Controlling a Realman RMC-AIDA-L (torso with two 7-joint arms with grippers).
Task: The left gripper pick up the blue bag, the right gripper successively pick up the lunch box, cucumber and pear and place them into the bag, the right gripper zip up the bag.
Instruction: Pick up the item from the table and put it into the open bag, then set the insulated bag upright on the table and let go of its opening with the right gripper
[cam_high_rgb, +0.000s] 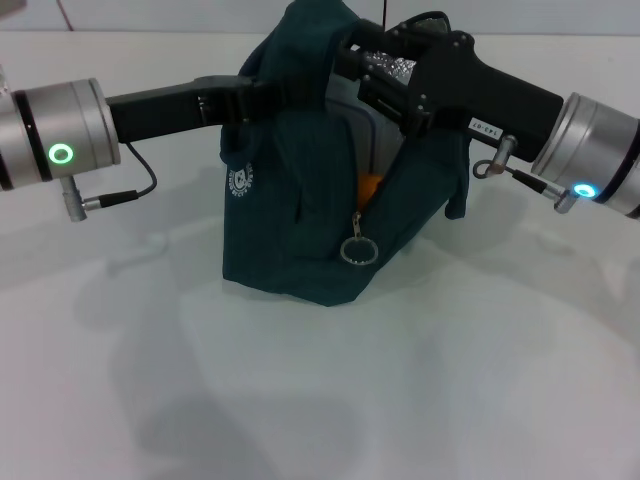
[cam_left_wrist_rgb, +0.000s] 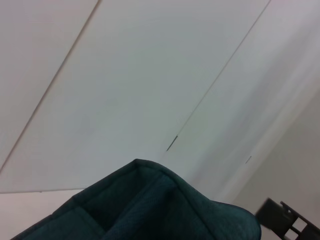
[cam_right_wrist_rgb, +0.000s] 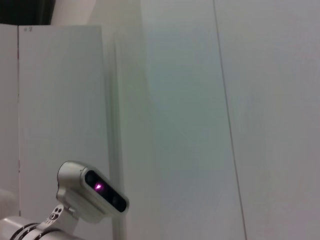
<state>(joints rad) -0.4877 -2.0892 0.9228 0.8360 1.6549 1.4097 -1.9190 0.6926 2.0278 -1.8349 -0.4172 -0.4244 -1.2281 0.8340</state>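
The blue bag (cam_high_rgb: 300, 215) was seen upright at frame centre on the white surface (cam_high_rgb: 400, 400). Its upper-left fabric was pinched by the left gripper (cam_high_rgb: 262, 95). The right gripper (cam_high_rgb: 372, 72) was positioned at its open top; finger state could not be determined. The pear (cam_high_rgb: 368, 187) was glimpsed inside.

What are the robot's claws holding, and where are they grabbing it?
The left gripper holds the blue bag up by its top edge. The right gripper is at the bag's top opening, but any grip is hidden.

The blue bag (cam_high_rgb: 300, 230) stands on the table (cam_high_rgb: 400, 400), the pear (cam_high_rgb: 369, 186) apparently inside it.
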